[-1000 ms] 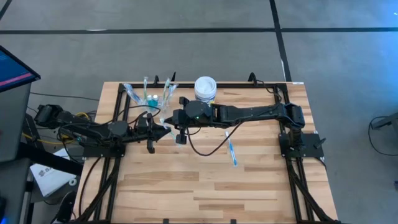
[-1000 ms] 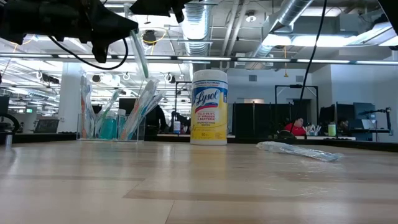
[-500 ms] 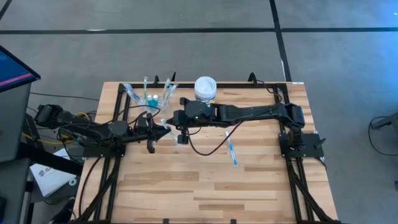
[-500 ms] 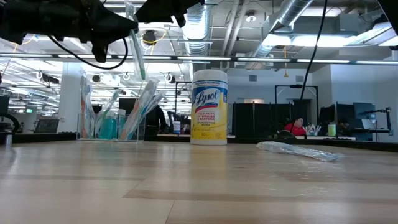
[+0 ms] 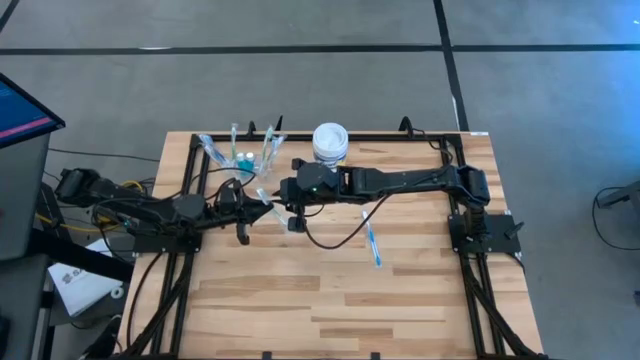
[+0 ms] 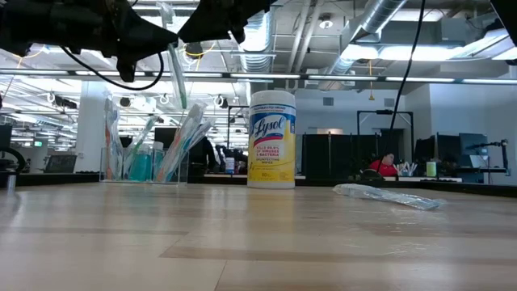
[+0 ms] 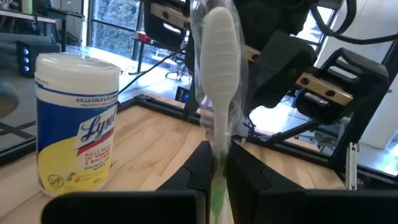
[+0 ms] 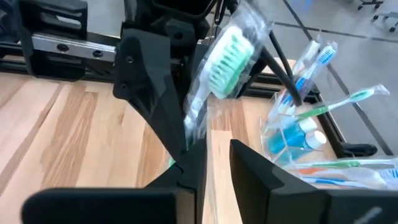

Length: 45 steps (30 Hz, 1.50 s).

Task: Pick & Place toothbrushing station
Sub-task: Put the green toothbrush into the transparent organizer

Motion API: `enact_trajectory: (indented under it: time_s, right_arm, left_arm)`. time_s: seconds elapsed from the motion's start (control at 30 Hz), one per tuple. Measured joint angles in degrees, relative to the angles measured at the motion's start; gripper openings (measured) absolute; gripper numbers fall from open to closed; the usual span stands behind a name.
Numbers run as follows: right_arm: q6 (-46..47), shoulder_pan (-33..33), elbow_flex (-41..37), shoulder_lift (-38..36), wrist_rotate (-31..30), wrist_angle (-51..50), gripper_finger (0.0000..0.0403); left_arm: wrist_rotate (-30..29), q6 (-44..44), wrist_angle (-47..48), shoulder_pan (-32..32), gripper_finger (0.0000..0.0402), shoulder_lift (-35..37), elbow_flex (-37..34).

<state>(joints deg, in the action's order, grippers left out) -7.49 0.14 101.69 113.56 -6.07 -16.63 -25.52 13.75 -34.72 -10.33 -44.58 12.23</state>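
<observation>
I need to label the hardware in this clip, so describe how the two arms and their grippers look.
Both arms are dark, near-black, jointed links on black frame mounts. The right arm trails a thin black cable looping below it; the left arm carries a bundle of dark cables near its base. The left gripper and the right gripper each have two flat, angular black fingers. No markings are legible.

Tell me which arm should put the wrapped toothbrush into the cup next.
Left. The left arm's fingers are shut on the wrapped toothbrush, and the clear cup stands on that arm's side of the table, just beyond them. The right arm's fingers hover close by, open, holding nothing.
</observation>
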Motion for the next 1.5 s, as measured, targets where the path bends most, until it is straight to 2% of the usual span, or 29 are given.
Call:
enact_trajectory:
  time_s: [0.1, 0.4, 0.63, 0.8, 1.0, 1.2, 1.5]
  right_arm:
    - [0.0, 0.0, 0.0, 0.0, 0.0, 0.0, 0.0061]
    - [2.2, 0.2, 0.0, 0.0, 0.0, -1.4, 0.006]
    - [3.0, 1.3, -1.6, 0.1, 0.2, -1.2, 0.006]
    - [3.0, 1.5, -1.7, 0.1, 0.2, -1.7, 0.006]
    - [2.5, 1.3, -1.7, 0.1, 0.2, -2.2, 0.006]
    - [2.4, 1.3, -1.7, 0.1, 0.2, -2.2, 0.006]
    - [2.4, 1.3, -1.7, 0.1, 0.2, -2.2, 0.006]
  left_arm:
    - [-0.3, 0.1, 2.6, 0.0, 0.0016, 2.3, 0.0]
    - [-7.5, 0.2, 16.5, 0.0, 0.0016, 12.2, 0.0]
    - [-17.0, 0.2, 22.4, 0.0, 0.0016, 16.0, 0.0]
    - [-26.1, -1.3, 22.8, 0.0, 0.0016, 16.6, 0.0]
    - [-33.8, -1.8, 22.9, 0.2, 0.0016, 16.5, 0.0]
    - [-34.7, -1.9, 22.9, 3.0, 0.0016, 16.5, 0.0]
    - [-34.2, -2.9, 23.0, 11.2, 0.0016, 16.5, 0.0]
